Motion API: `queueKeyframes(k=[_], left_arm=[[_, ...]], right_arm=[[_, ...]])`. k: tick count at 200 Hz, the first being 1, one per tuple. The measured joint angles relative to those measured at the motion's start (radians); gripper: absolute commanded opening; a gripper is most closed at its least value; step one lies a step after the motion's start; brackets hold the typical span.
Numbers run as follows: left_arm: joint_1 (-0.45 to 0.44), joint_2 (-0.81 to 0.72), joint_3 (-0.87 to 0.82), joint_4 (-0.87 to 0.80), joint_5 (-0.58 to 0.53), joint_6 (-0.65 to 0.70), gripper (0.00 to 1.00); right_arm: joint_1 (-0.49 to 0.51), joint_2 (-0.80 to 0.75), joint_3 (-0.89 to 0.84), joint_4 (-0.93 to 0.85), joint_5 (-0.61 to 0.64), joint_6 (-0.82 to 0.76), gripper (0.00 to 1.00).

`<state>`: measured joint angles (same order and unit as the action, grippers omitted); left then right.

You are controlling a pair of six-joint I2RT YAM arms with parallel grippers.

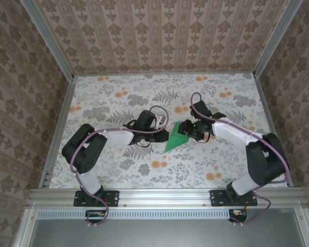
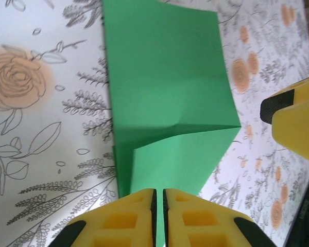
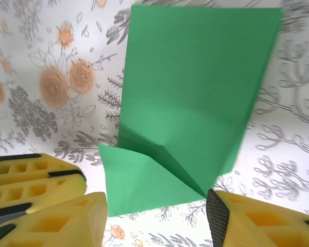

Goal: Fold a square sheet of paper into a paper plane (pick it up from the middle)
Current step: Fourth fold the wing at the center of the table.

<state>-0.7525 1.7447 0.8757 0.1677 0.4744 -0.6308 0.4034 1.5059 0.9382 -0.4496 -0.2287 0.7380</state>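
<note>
The square sheet of paper (image 1: pixel 176 138), bright green, lies at the table's middle with one corner folded over into a triangular flap (image 3: pixel 144 180). My left gripper (image 1: pixel 164 135) sits at the sheet's left edge. In the left wrist view its jaws (image 2: pixel 159 193) stand only a narrow slit apart, with green paper (image 2: pixel 165 82) showing in the slit. My right gripper (image 1: pixel 189 129) is at the sheet's right side. It is partly open, its fingers on either side of the folded flap, the right pad (image 3: pixel 216 211) at the flap's corner.
A floral grey-and-orange cloth (image 1: pixel 118 98) covers the table. Patterned walls with metal rails (image 1: pixel 56 128) close in the left, right and far sides. The left gripper's yellow fingers (image 3: pixel 31 180) sit close to the right gripper's left finger.
</note>
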Motion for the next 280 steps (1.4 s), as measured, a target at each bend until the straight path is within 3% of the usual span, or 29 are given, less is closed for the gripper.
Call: queueKeyframes(k=[37,102,192,223,280], left_arm=[[-0.011,-0.011,-0.008,0.005,-0.003,0.008,0.18],[-0.027,-0.015,-0.031,0.026,-0.012,0.023,0.26],[-0.04,-0.017,-0.056,0.076,-0.027,0.112,0.42],[-0.061,-0.018,-0.066,0.087,-0.054,0.186,0.46],[-0.111,-0.018,-0.077,0.103,-0.141,0.332,0.44]], right_arm=[[-0.033,-0.053,-0.1,0.045,0.0,0.045,0.57],[-0.034,0.021,-0.13,0.159,-0.121,0.108,0.48],[-0.033,0.068,-0.121,0.222,-0.209,0.159,0.14],[-0.033,0.074,-0.09,0.212,-0.219,0.176,0.12],[-0.033,0.092,-0.051,0.18,-0.229,0.215,0.12]])
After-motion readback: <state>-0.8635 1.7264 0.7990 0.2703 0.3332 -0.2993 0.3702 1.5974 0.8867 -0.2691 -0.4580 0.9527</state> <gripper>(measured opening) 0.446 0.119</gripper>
